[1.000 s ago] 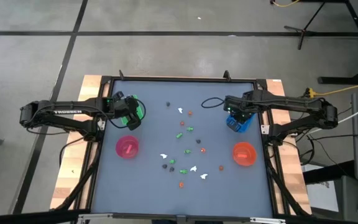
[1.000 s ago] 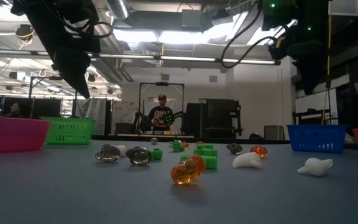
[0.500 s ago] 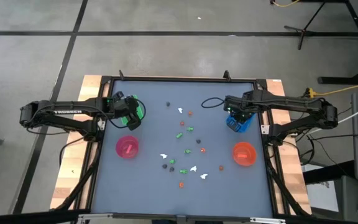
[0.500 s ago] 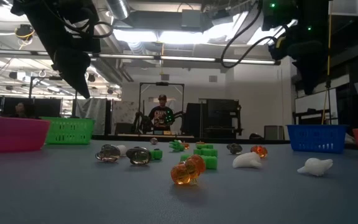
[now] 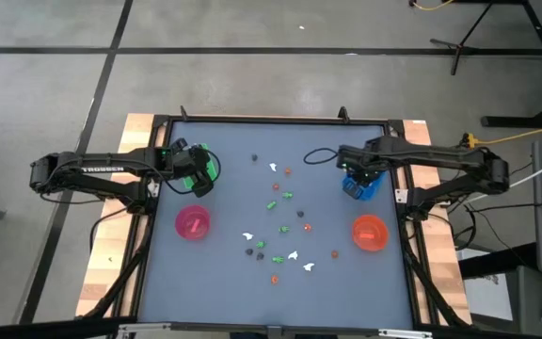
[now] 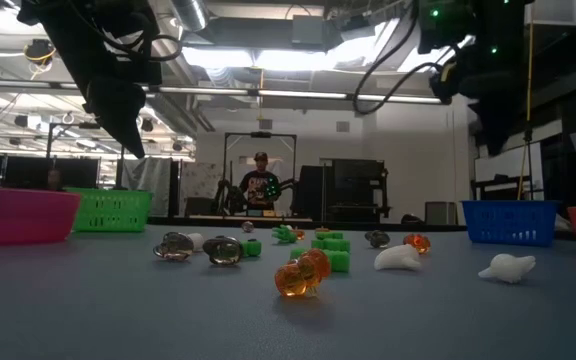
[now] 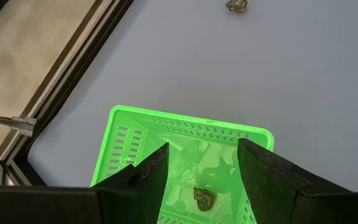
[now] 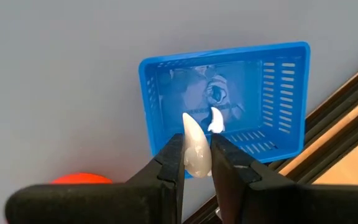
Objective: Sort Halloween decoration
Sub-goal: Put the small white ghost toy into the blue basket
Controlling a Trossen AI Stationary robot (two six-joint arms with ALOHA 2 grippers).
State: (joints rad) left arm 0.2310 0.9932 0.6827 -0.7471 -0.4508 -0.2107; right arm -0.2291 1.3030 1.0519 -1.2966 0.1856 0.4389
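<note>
While the right gripper [image 8: 197, 152] pinches a white figure [image 8: 196, 146] above the blue tray [image 8: 225, 93], other figures [image 5: 280, 226] lie scattered toward its 7 o'clock in the high view. Left gripper [image 7: 201, 165] hangs spread above the green tray [image 7: 182, 158].

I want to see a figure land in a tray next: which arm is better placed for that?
Right. The right gripper is shut on a white figure directly above the blue tray. The left gripper hangs open and empty over the green tray.
</note>
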